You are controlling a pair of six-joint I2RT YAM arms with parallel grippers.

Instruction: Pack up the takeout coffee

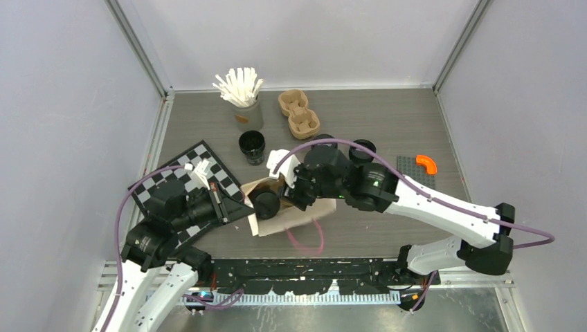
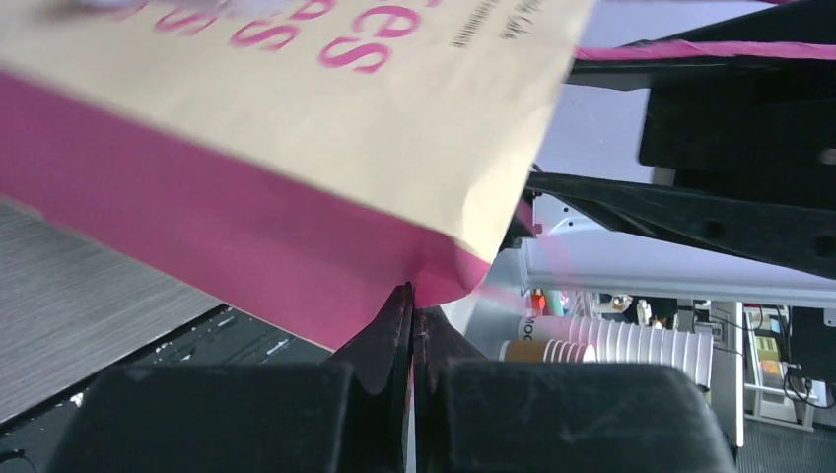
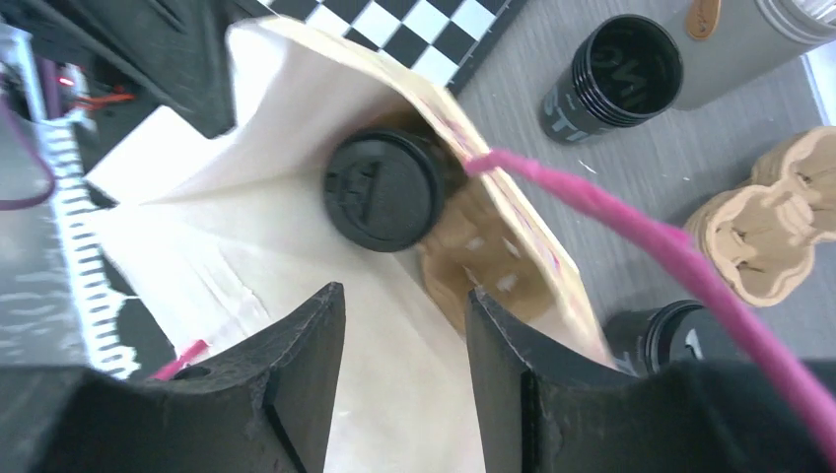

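At far left of the surface: checkerboard (image 1: pixel 181 181), flat, partly under the left arm. Left gripper (image 2: pixel 412 307): closed, pinching a pink-edged corner of the bag (image 1: pixel 294 218). Bag: brown paper with pink lettering, mouth open, between the two arms near the front edge. Lidded cup (image 3: pixel 383 190): black with a black lid, inside the bag against its far wall, the lid facing the mouth. Handle (image 3: pixel 611 212): pink cord, running from the bag's rim across the right wrist view. Right gripper (image 3: pixel 404 301): jaws apart with nothing between them, poised at the bag's mouth, apart from the lidded cup. Open cup (image 1: pixel 252 146): black with pale lettering and no lid, upright just behind the bag. Stick cup (image 1: pixel 246 111): grey, holding white sticks, behind the open cup. Carrier (image 1: pixel 299 114): brown pulp, right of the stick cup, near the back. Third cup (image 1: pixel 363 151): black, behind the right arm, partly hidden; lid cannot be told. Orange piece (image 1: pixel 427 163): curved, on a grey pad at right.
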